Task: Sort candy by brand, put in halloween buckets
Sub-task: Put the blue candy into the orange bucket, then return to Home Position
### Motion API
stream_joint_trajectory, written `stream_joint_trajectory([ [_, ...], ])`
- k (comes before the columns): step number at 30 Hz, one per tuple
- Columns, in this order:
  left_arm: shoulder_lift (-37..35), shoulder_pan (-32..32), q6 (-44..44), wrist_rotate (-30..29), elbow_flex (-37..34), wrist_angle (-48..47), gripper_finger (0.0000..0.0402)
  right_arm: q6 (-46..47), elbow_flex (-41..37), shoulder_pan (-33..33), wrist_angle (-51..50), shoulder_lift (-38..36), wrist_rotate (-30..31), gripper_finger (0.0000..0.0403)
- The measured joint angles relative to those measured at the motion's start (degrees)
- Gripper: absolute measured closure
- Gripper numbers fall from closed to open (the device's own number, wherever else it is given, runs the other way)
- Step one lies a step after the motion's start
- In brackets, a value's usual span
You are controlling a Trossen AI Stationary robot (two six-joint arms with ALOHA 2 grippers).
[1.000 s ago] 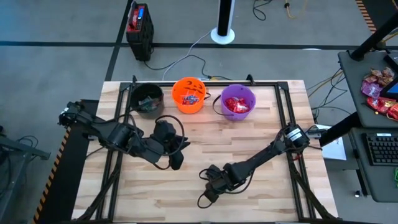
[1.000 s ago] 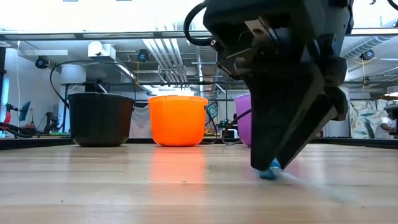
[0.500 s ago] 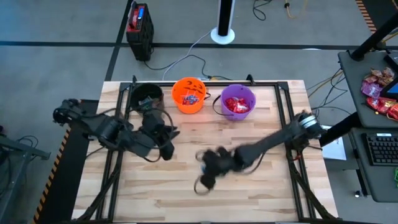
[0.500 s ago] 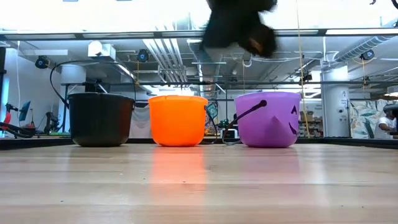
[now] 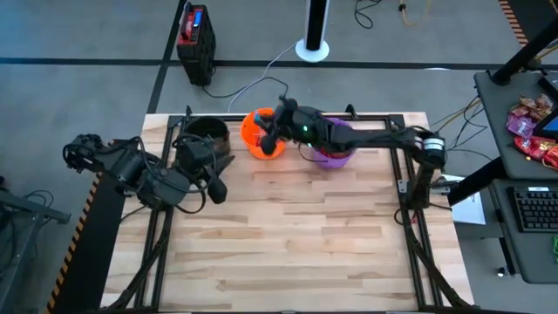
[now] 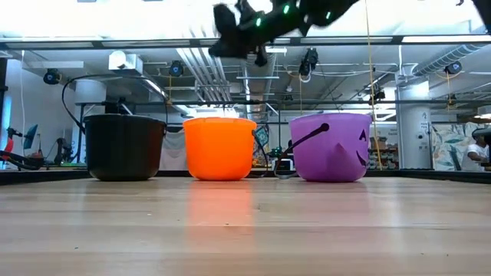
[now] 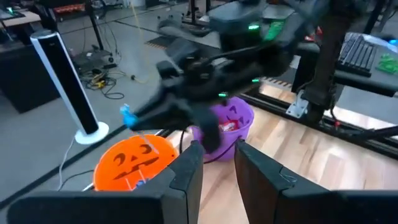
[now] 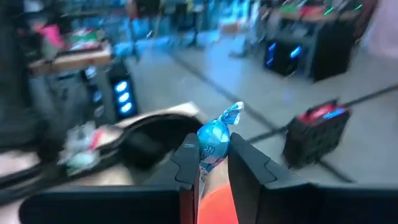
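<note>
Fingers (image 8: 244, 163) of the right gripper (image 8: 208, 163) are closed on 1 blue twist-wrapped candy (image 8: 215, 140), held above the orange bucket (image 5: 262, 139). Delivery is judged the step in hand; release over this bucket is needed next. Left gripper (image 7: 215, 163) waits partly open, empty.

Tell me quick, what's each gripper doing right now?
Left gripper: open a little, holding nothing.
Right gripper: closed on a blue twist-wrapped candy, above the orange bucket.

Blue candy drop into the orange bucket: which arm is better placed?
Right. The right gripper is shut on the blue candy and sits above the orange bucket. The left gripper waits near the black bucket.
</note>
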Motion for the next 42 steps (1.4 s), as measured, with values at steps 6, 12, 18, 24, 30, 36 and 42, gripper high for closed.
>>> stream_joint_trajectory([
  [6,-0.4,0.0,0.1,-0.3,0.0,-0.8,0.0325,-5.6,0.0,-3.0,15.1,7.2,-1.6,0.0337],
  [12,-0.4,0.5,0.6,-1.9,0.0,-3.6,0.0325,0.7,0.0,-4.5,8.7,9.8,7.5,0.0281],
  [18,-0.4,0.5,0.6,-6.3,0.0,-5.8,0.0325,2.7,0.0,-4.9,7.2,9.6,5.7,0.0235],
  [24,0.2,0.5,0.4,-5.6,0.0,-4.6,0.0325,6.2,0.0,-4.1,3.6,2.0,-10.6,0.0215],
  [30,2.6,0.5,3.4,3.4,0.0,2.2,0.0325,21.1,0.0,-0.1,0.2,-7.5,-19.7,0.0219],
  [36,-2.1,0.4,16.2,13.4,-5.0,10.1,0.0325,3.2,-5.4,4.2,2.0,-18.4,-41.8,0.022],
  [42,-19.4,2.1,38.1,34.7,-31.5,54.5,0.0325,-0.5,-23.0,5.9,3.8,-30.4,-35.8,0.022],
])
